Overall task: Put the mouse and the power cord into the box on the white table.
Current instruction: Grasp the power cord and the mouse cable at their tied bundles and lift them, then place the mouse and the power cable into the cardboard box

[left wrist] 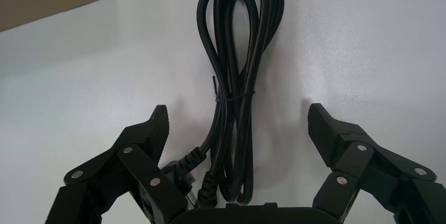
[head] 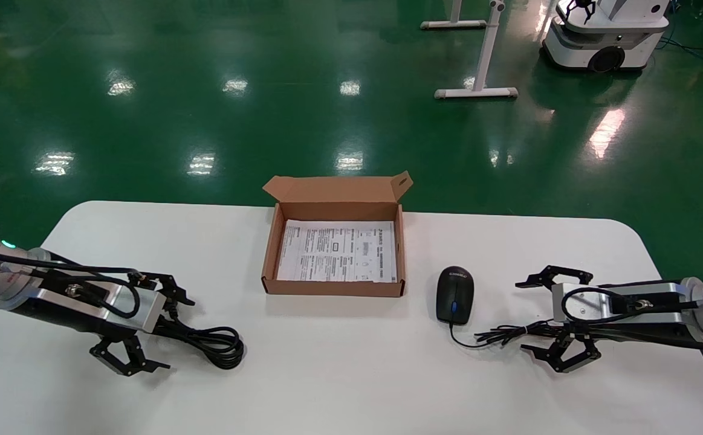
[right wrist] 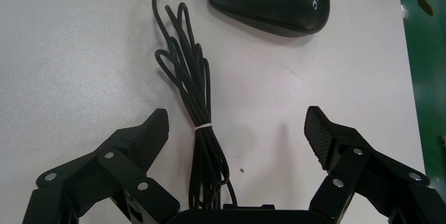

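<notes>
While the box [head: 334,285] sat open at the middle of the white table [head: 351,374], its flap lid standing up along the far edge and the printed sheet [head: 337,251] lying flat on its bottom, you had both arms low over the near part of the tabletop. Your left gripper [head: 149,323] was at the near left, its fingers [left wrist: 149,133] spread wide on either side of the power cord [head: 212,343]. In the left wrist view the cord's tied loops [left wrist: 236,77] ran straight out between the open fingers, with the plug ends close to the gripper's palm; neither pad touched the cord.

Your right gripper [head: 560,319] was at the near right, also spread wide. The mouse's bundled cable [right wrist: 197,119] lay between its fingers [right wrist: 321,132], bound by a small white tie, and nothing pressed on it. The mouse [head: 454,295] itself rested flat on the table just right of the box, its blue wheel toward the near side, with the thin cable trailing from it to the right, toward the gripper. Both items were outside the box.
</notes>
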Robot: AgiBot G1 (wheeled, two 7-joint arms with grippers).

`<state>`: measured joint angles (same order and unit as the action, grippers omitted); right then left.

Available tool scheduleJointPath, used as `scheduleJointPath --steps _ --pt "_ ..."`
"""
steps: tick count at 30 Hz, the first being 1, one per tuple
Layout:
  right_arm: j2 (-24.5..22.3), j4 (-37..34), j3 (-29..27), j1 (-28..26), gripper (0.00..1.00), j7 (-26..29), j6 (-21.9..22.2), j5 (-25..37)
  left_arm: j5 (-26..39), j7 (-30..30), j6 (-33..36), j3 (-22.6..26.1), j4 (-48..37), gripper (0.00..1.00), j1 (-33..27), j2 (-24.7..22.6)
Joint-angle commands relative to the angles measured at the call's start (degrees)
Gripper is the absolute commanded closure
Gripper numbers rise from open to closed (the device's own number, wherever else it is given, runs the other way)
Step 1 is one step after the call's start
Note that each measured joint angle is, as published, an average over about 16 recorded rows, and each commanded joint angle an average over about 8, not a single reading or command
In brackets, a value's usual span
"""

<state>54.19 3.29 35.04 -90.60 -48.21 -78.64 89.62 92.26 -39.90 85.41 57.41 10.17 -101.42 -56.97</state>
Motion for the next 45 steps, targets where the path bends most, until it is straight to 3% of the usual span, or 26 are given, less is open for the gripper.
scheduleJointPath --steps 1,38,45 --pt "-0.1 0.2 0.0 0.0 1.00 0.0 0.0 -0.1 0.0 0.1 0.0 0.0 0.3 1.00 0.0 0.1" --pt "-0.3 1.1 -0.1 0.4 1.00 -0.2 0.1 -0.3 -0.6 0.8 0.4 -0.4 1.3 1.00 0.3 0.6" --pt "-0.7 1.8 -0.6 -1.1 1.00 -0.3 -0.3 -1.0 -5.4 3.6 1.0 -3.7 -1.5 1.00 -0.6 2.8"
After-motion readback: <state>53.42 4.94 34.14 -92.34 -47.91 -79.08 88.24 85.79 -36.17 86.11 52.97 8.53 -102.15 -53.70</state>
